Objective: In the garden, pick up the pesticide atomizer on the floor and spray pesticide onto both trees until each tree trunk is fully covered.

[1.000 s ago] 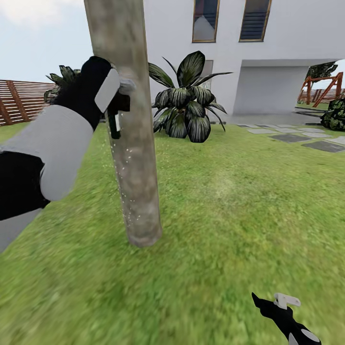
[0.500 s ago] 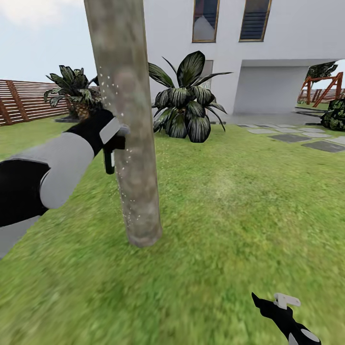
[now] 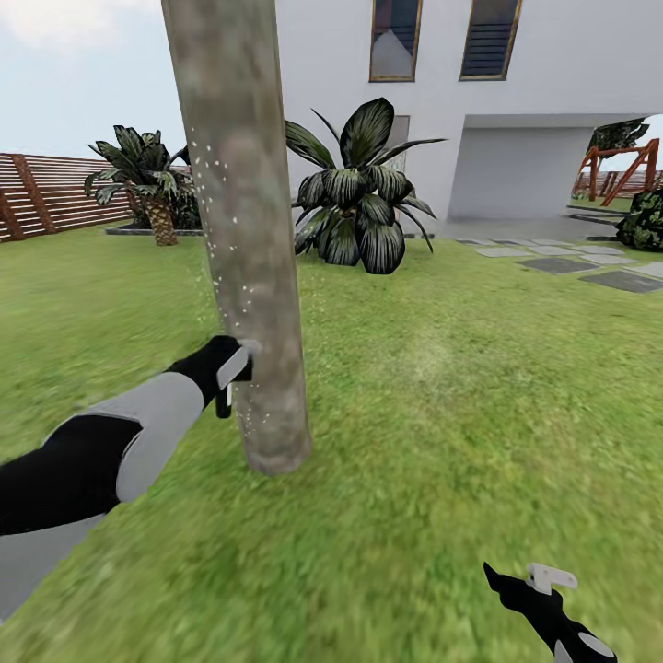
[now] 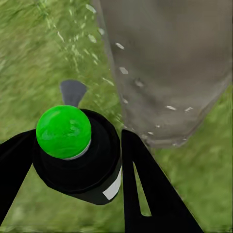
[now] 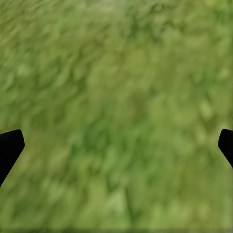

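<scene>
- Left end effector [image 3: 230, 378], clamped on the pesticide atomizer [image 4: 77, 150], now dropped from high on the tree trunk [image 3: 244, 230] to just beside its lower part.
- White droplets dotted down that trunk; coverage probably nearing the base.
- Right end effector [image 3: 543, 589] spread wide, empty, low over grass well apart from the trunk.

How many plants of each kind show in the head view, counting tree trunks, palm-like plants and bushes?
Tree trunk: 1, the grey-brown trunk the left tool sprays with the atomizer.
Palm-like plants: 2, one by the house, one by the fence.
Dark bushes: 1, at the right edge.
Total: 4
</scene>
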